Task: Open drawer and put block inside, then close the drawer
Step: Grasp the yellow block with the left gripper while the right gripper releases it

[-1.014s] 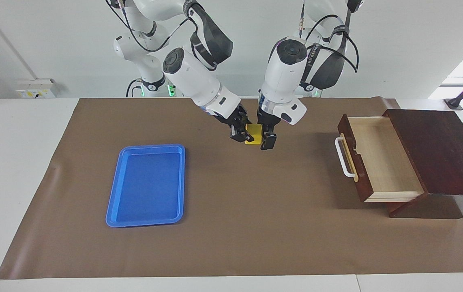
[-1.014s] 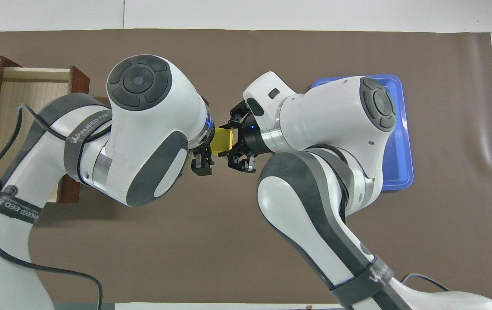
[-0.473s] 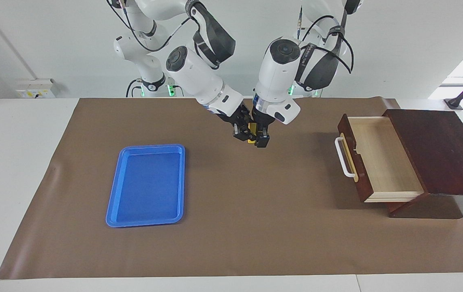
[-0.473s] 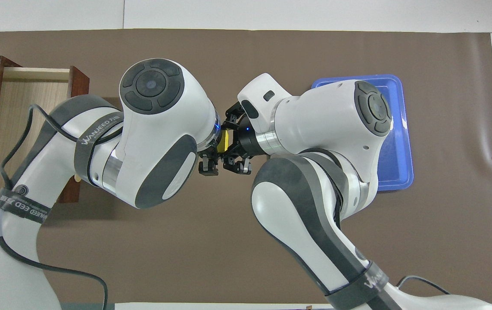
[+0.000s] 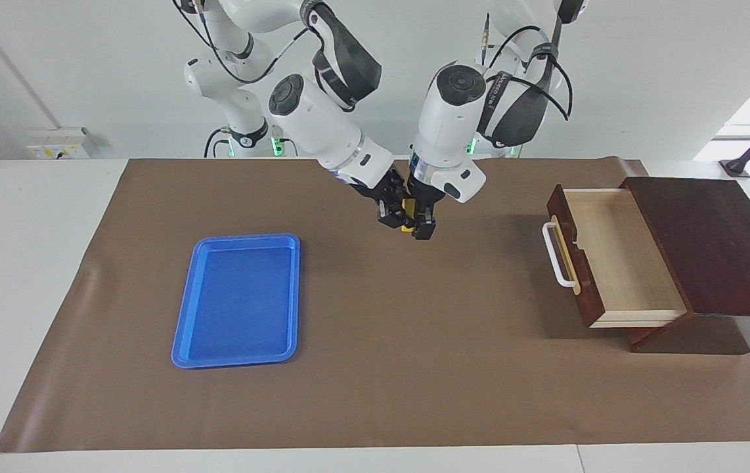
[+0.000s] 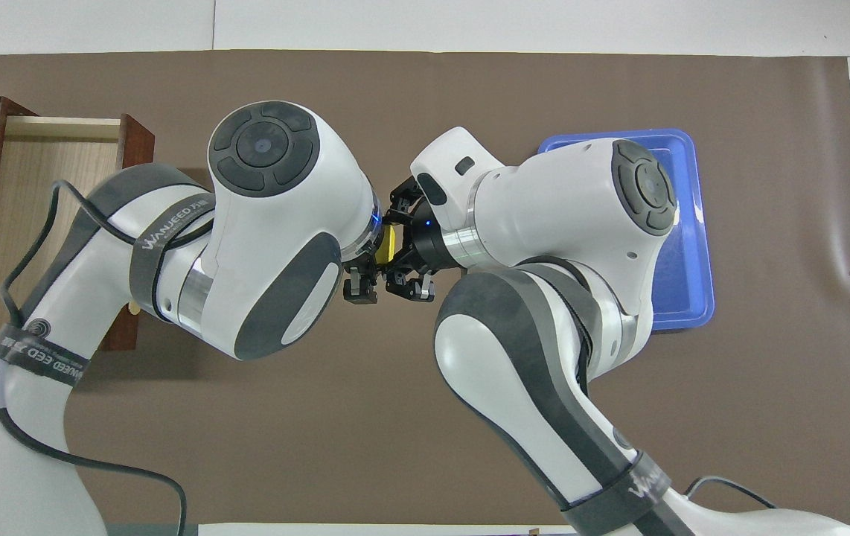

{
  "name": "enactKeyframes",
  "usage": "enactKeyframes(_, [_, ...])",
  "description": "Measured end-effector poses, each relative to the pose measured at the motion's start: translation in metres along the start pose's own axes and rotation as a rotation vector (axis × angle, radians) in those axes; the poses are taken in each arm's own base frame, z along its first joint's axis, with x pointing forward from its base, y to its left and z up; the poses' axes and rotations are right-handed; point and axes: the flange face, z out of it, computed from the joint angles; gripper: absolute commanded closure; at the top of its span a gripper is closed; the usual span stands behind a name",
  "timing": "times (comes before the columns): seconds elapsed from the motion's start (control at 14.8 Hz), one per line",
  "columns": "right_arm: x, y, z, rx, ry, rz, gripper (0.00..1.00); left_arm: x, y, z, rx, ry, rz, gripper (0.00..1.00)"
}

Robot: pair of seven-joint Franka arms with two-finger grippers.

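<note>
The yellow block (image 5: 406,221) hangs in the air above the middle of the brown mat, and only a sliver of it shows between the two hands. My right gripper (image 5: 393,213) is shut on it from the tray's end. My left gripper (image 5: 416,225) is closing on it from the drawer's end. In the overhead view the block (image 6: 388,247) shows as a thin yellow strip between the left gripper (image 6: 367,268) and the right gripper (image 6: 404,260). The drawer (image 5: 569,253) stands pulled out of its dark wooden box (image 5: 710,243), its pale inside bare.
A blue tray (image 5: 238,299) with nothing in it lies on the mat toward the right arm's end of the table. The drawer's white handle (image 5: 553,255) points toward the middle of the table. In the overhead view both arms cover much of the mat (image 6: 425,97).
My left gripper has moved in on the block and is closing on it, having stood wide open around it a second ago. Both hands stayed at about the same height. The right gripper kept its hold.
</note>
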Motion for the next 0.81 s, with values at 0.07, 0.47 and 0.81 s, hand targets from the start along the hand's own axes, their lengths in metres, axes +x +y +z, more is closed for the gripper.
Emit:
enactKeyframes(0.07, [0.0000, 0.0000, 0.0000, 0.000, 0.000, 0.000, 0.00, 0.0000, 0.0000, 0.0000, 0.000, 0.000, 0.001, 1.00])
enactKeyframes(0.47, [-0.0035, 0.0035, 0.0007, -0.010, -0.002, 0.035, 0.00, 0.0020, -0.0006, 0.0001, 0.012, 0.005, -0.007, 1.00])
enactKeyframes(0.81, [-0.0028, 0.0028, 0.0012, -0.008, -0.002, 0.035, 0.00, 0.0060, 0.0021, -0.0007, 0.009, 0.006, -0.013, 1.00])
